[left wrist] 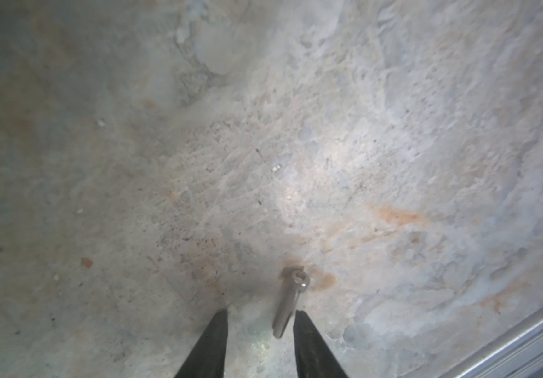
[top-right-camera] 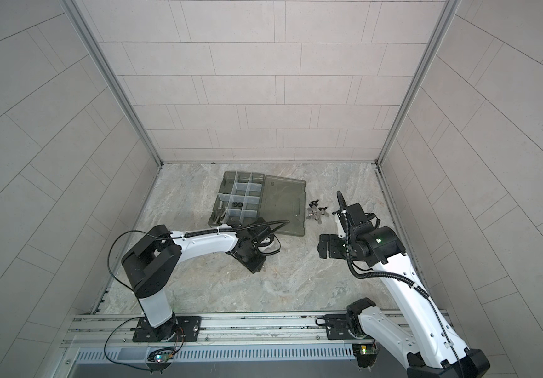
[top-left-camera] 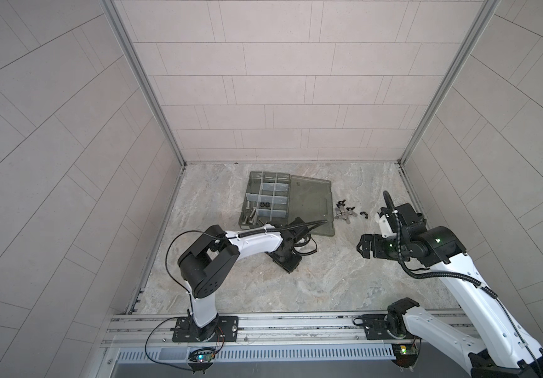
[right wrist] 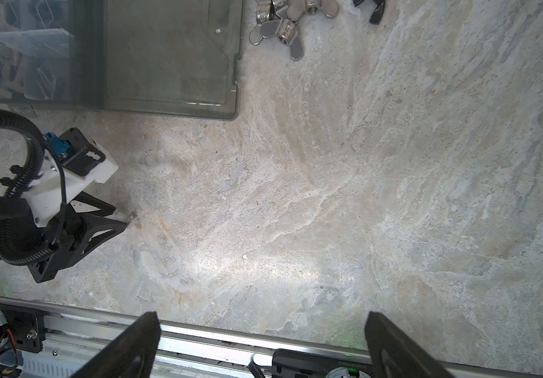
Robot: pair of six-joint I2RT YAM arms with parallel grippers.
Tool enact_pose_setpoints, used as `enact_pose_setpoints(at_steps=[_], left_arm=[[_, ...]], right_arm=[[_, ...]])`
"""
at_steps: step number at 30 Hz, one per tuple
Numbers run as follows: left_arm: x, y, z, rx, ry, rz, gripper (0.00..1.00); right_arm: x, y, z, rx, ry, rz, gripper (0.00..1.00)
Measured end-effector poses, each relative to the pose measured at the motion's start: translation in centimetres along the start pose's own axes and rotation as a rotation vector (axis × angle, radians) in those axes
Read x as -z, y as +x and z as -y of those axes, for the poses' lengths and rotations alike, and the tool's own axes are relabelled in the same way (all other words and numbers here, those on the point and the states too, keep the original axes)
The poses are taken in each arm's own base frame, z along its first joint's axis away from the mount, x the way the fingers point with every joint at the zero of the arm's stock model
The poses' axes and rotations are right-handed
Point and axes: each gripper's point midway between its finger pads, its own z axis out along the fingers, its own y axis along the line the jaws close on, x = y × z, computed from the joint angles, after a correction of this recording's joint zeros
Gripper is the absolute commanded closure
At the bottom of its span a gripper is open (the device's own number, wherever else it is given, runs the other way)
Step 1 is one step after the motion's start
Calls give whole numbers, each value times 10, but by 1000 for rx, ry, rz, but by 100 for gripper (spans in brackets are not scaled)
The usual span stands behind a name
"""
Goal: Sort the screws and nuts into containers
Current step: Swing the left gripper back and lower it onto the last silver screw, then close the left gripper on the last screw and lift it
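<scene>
A thin silver screw (left wrist: pixel 288 301) lies flat on the marbled table between the fingers of my left gripper (left wrist: pixel 261 312). It rests close against one finger (left wrist: pixel 309 343), and the other finger stands apart from it. The jaws are part open and low at the table (top-left-camera: pixel 299 261) (top-right-camera: pixel 263 261). The right wrist view shows the screw head (right wrist: pixel 132 215) just past those fingertips. The containers are the compartments of a smoky organiser (top-left-camera: pixel 281 200) (top-right-camera: pixel 253 199); some hold silver bolts (top-left-camera: pixel 249 216) and two black nuts (top-left-camera: pixel 264 205). My right gripper (top-left-camera: pixel 361 247) (right wrist: pixel 263 315) hangs wide open and empty.
The organiser's flat lid half (top-left-camera: pixel 312 206) (right wrist: pixel 165 65) lies open to the right. Beside it is a loose pile of silver wing nuts (top-left-camera: pixel 345 216) (right wrist: pixel 280 29) and small black pieces (top-left-camera: pixel 363 214). An aluminium rail (top-left-camera: pixel 263 324) with both arm bases runs along the front edge.
</scene>
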Motion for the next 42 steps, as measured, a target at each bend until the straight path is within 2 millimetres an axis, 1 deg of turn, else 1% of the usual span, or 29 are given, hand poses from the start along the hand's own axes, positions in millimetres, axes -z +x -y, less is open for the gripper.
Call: enact_pose_setpoints(at_steps=[2,7,9,16,17,20,25,30,33,36,38,42], left_arm=[[-1,-1,0,1,-5,0,66],[-2,-2,0,1,-21,-4,67],[-2,-4,0,-1,-30,-4,69],[-4,-7,-3,13,-64,-6,86],[-4,-7,-3,17,-67,-7,90],[-5,-8,-4,28,-74,-12,96],[-4,-9,-6,29,-96,-27,96],[-1,-9,-10,21,-129,-40,96],[2,-8,-15,19,-159,-61,96],[12,-11,-22,26,-179,-69,96],[21,-19,-29,39,-182,-56,96],[38,-32,-49,88,-189,-27,96]], right_arm=[[0,0,0,0,1,1,1],[0,0,1,-3,2,1,1],[0,0,1,-4,3,-1,1],[0,3,3,-5,12,-4,1],[1,4,4,-5,14,-4,1],[3,7,7,-5,20,1,1],[7,11,9,-7,21,6,1],[7,10,9,-8,19,8,1],[7,9,8,-8,16,12,1],[5,6,6,-8,13,16,1],[4,3,5,-8,8,19,1],[4,-3,1,-7,-1,32,1]])
